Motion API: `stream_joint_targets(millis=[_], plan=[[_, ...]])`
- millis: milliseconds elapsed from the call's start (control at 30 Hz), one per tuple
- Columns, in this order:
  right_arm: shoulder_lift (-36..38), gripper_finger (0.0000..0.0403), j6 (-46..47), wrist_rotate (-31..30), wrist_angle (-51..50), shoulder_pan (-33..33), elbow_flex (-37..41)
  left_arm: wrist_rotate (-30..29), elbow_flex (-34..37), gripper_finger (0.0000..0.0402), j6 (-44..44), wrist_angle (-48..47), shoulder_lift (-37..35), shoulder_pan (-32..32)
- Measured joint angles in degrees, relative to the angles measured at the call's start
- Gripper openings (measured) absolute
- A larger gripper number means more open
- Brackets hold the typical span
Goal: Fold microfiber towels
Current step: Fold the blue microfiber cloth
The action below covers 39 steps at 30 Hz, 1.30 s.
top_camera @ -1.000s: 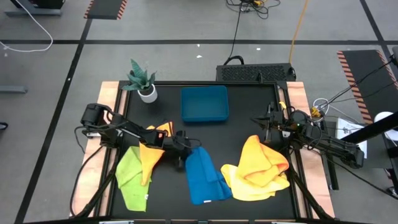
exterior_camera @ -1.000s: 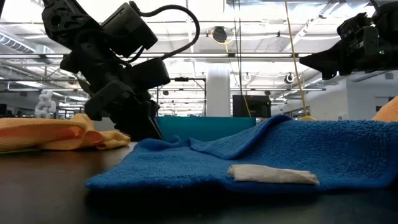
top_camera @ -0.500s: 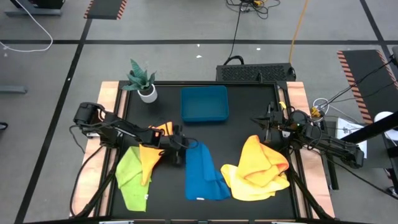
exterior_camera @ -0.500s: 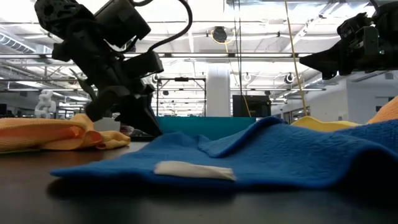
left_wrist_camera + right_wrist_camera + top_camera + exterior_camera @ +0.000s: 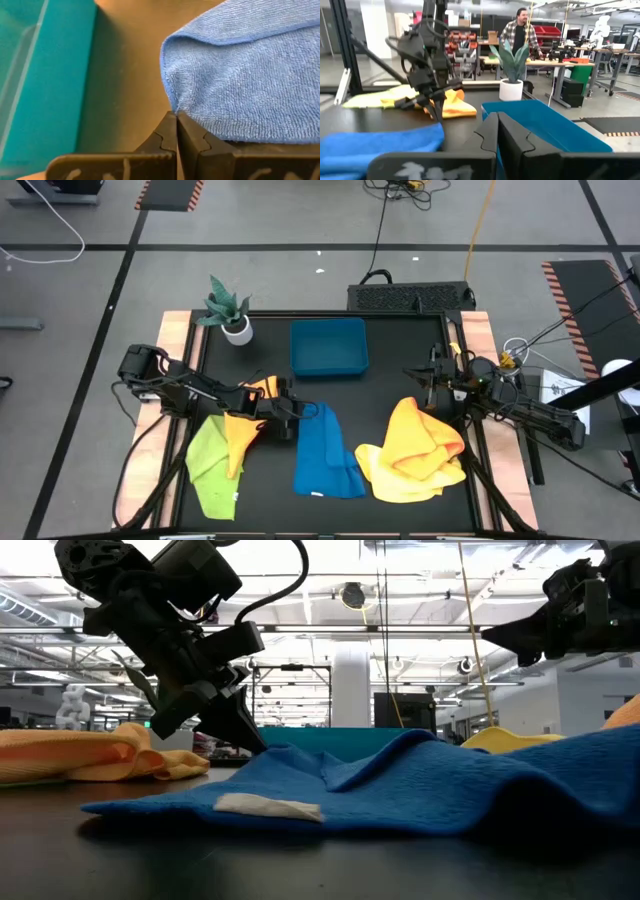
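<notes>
1. 4 cloths lie on the black table; farthest left is the lime green towel, flat near the front-left corner
2. Just right of it the orange towel overlaps the green one's edge and runs under the left arm
3. The left gripper sits low at the table's middle, fingers pressed together on the far left corner of the blue towel; the pinched edge rises a little off the table, and the rest of the cloth spreads from the gripper toward the front edge
4. Behind it stands the blue tray
5. The yellow towel lies bunched at the right
6. The right gripper hangs just behind the yellow heap, fingers shut and holding nothing
</notes>
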<state>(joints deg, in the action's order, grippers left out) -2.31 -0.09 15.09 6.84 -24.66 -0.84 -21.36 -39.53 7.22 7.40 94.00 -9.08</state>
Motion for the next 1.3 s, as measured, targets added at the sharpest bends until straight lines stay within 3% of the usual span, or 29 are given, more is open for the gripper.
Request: stream_joint_targets(millis=[333,433,633,833,1167,1300], plan=[[-0.1,0.0000,17.6,0.1,6.4,0.0,0.0,-4.2,0.0,0.0001,0.7,2.1,0.0,-0.1],[-1.4,0.0000,21.2,3.3,10.9,0.1,0.0,-4.2,-0.1,0.0001,1.4,4.2,-0.1,-0.1],[-8.8,0.0000,21.7,7.5,23.0,5.8,-0.1,-4.2,-0.1,0.0002,2.1,4.8,-0.1,0.0],[-21.9,0.0000,14.7,1.0,24.7,16.2,-3.3,-4.2,-0.1,0.0002,2.2,4.7,-0.1,0.0],[-45.0,0.0000,4.8,-12.8,25.0,34.9,-15.3,-4.3,-0.1,0.0002,4.3,4.4,-0.1,0.0],[-51.6,0.0000,2.9,-17.7,25.3,39.9,-18.5,-7.6,-0.1,0.0002,6.1,6.2,-0.1,-1.0]])
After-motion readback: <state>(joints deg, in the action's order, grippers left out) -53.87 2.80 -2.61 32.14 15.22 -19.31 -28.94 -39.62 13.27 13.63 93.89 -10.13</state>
